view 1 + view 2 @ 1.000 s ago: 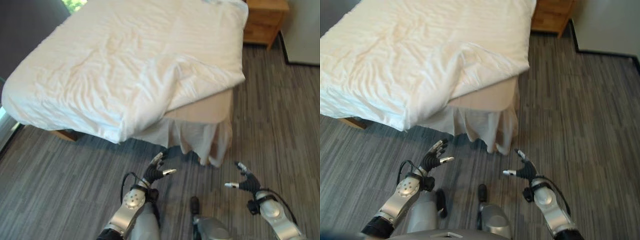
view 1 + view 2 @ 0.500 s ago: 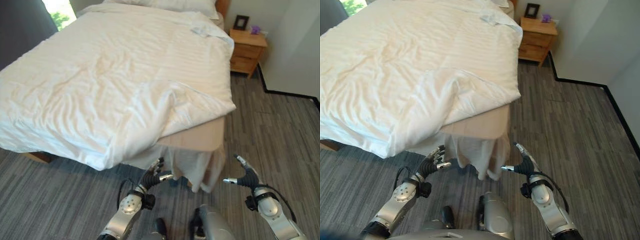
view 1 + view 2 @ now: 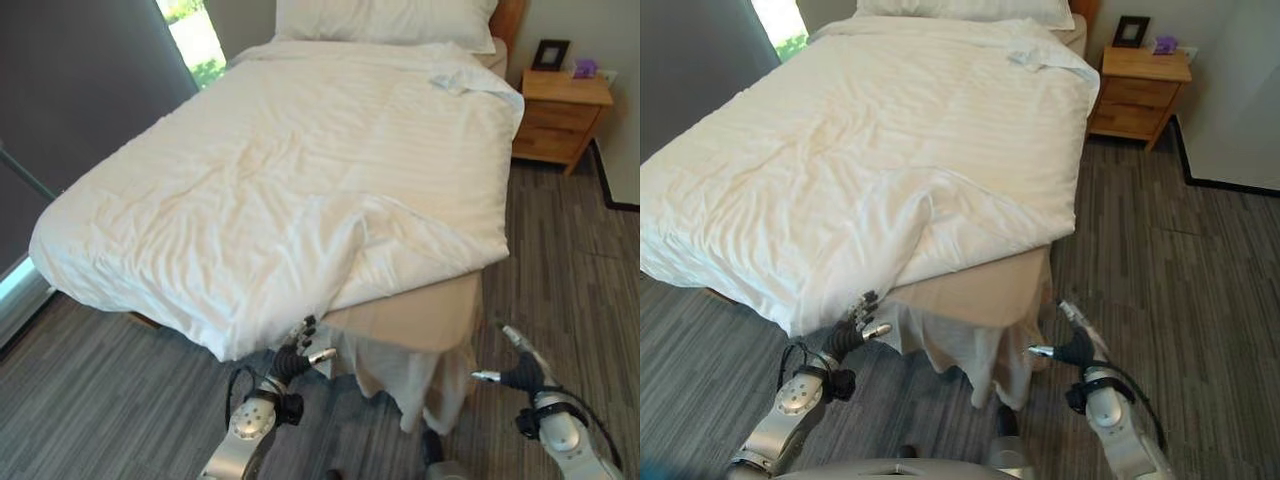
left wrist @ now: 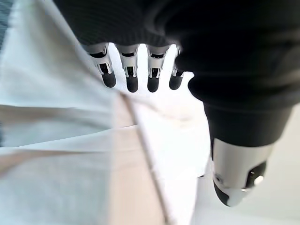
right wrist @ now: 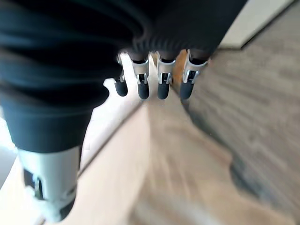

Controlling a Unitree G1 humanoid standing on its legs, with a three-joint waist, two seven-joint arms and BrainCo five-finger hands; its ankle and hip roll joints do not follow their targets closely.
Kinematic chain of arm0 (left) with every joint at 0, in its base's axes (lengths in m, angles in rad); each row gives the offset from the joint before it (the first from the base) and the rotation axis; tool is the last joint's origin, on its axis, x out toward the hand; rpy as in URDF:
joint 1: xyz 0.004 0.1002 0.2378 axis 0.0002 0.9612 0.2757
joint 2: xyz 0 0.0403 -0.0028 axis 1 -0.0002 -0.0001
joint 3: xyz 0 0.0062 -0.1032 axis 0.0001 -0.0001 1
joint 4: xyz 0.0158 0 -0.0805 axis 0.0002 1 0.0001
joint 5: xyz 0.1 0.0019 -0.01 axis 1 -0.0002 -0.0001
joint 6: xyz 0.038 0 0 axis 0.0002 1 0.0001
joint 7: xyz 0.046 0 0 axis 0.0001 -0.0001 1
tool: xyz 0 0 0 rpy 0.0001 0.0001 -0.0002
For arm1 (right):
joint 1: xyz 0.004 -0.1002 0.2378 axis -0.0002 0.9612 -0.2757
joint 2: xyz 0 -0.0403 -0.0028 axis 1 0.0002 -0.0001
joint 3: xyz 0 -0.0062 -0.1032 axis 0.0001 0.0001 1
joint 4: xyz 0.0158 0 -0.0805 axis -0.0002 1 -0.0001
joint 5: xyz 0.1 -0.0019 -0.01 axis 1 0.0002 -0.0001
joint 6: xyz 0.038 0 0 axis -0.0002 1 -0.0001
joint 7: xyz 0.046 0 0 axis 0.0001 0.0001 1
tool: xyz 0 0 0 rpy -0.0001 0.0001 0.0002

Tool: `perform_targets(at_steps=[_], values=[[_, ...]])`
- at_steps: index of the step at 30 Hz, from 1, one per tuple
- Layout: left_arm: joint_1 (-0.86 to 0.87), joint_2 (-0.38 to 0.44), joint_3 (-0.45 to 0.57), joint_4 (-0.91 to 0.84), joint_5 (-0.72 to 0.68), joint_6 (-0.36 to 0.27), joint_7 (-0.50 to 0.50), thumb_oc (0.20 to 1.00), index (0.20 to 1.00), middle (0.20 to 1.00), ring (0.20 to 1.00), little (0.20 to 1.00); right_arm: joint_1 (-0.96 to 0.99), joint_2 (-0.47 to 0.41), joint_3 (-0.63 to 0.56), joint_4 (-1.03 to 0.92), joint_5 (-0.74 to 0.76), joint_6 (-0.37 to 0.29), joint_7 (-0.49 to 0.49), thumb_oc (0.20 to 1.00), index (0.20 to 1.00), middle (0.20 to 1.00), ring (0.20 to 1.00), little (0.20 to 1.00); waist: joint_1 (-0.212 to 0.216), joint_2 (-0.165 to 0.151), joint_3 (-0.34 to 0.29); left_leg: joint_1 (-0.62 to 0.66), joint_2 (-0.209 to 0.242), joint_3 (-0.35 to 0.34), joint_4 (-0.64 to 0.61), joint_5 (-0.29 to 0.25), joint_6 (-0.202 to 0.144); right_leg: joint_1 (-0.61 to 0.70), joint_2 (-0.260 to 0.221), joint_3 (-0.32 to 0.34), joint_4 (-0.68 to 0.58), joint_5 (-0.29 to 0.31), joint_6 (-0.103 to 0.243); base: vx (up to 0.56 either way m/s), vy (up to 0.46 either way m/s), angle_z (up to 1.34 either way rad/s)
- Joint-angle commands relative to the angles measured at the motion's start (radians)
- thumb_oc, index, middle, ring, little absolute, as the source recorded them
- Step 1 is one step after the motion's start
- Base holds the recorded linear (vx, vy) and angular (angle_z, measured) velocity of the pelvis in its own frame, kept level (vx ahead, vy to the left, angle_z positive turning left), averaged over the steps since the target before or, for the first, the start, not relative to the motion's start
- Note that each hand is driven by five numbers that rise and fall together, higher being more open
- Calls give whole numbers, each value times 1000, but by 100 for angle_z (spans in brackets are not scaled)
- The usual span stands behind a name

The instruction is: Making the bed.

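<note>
Grey striped carpet (image 3: 1200,260) lay around the bed (image 3: 985,295); nearest it, the left hand (image 3: 296,358) and right hand (image 3: 522,368) hovered open and empty by its foot corner; the rumpled white duvet (image 3: 870,150) lay folded back there, baring tan mattress; beyond stood pillows (image 3: 385,20) and a wooden nightstand (image 3: 1137,92).

A white duvet (image 3: 300,170) with faint stripes covers a beige mattress (image 3: 415,318); beside the bed, grey streaked floor (image 3: 1170,270) and a brown wooden nightstand (image 3: 1137,92).
</note>
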Motion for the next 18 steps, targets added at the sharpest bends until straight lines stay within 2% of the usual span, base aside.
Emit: perform_targets(at_steps=[1, 2, 3, 4, 7, 10, 11, 14, 18], values=[[-75, 62, 114, -34, 119, -70, 153, 1000, 1000, 1000, 1000, 1000, 28, 17, 2, -94, 36, -49, -19, 1000, 1000, 1000, 1000, 1000, -7, -75, -22, -42, -9, 60, 11, 35, -8, 28, -98, -56, 15, 32, 48, 126, -3, 9], [-75, 61, 114, -35, 122, -69, 156, 1000, 1000, 1000, 1000, 1000, 29, 17, 1, -95, 37, -49, -19, 1000, 1000, 1000, 1000, 1000, -9, -75, -22, -42, -9, 59, 11, 35, -8, 28, -98, -57, 15, 31, 48, 189, 4, 7], [-147, 73, 160, -25, 187, -58, 226, 1000, 1000, 1000, 1000, 1000, 63, 24, -12, -88, 60, -49, -15, 1000, 1000, 1000, 1000, 1000, -17, -78, -32, -44, -4, 61, 11, 34, -15, 25, -96, -57, 15, 29, 48, 165, 2, 13], [-185, 87, 174, -21, 218, -58, 254, 1000, 1000, 1000, 1000, 1000, 81, 25, -22, -87, 78, -52, -12, 1000, 1000, 1000, 1000, 1000, -24, -78, -37, -46, -2, 64, 11, 36, -20, 23, -95, -59, 15, 30, 49, 204, 6, 13], [-286, 125, 171, 26, 275, -49, 308, 1000, 1000, 1000, 1000, 1000, 109, 23, -28, -75, 118, -58, -4, 1000, 1000, 1000, 1000, 1000, -41, -77, -47, -58, 2, 70, 11, 40, -26, 12, -93, -58, 15, 34, 51, 76, 9, -2], [-513, 207, 96, 155, 427, 4, 393, 1000, 1000, 1000, 1000, 1000, 177, -8, 7, -65, 132, -81, 29, 1000, 1000, 1000, 1000, 1000, -91, -67, -67, -83, 6, 86, 11, 43, -37, -22, -92, -46, 15, 44, 59, 84, 31, -2], [-522, 206, 91, 163, 428, 3, 396, 1000, 1000, 1000, 1000, 1000, 176, -6, 5, -64, 132, -82, 29, 1000, 1000, 1000, 1000, 1000, -90, -67, -67, -86, 7, 86, 11, 43, -37, -24, -92, -47, 15, 44, 59, 34, 18, -11], [-744, 264, 12, 330, 481, 42, 441, 1000, 1000, 1000, 1000, 1000, 196, -47, 62, -66, 110, -101, 50, 1000, 1000, 1000, 1000, 1000, -134, -52, -81, -124, 9, 97, 11, 46, -44, -72, -93, -32, 15, 52, 70, 15, 22, -12], [-872, 283, -55, 491, 528, 70, 461, 1000, 1000, 1000, 1000, 1000, 177, -59, 104, -57, 101, -112, 58, 1000, 1000, 1000, 1000, 1000, -153, -46, -90, -157, 10, 107, 11, 50, -47, -115, -91, -23, 15, 56, 75, 12, 9, -22]])
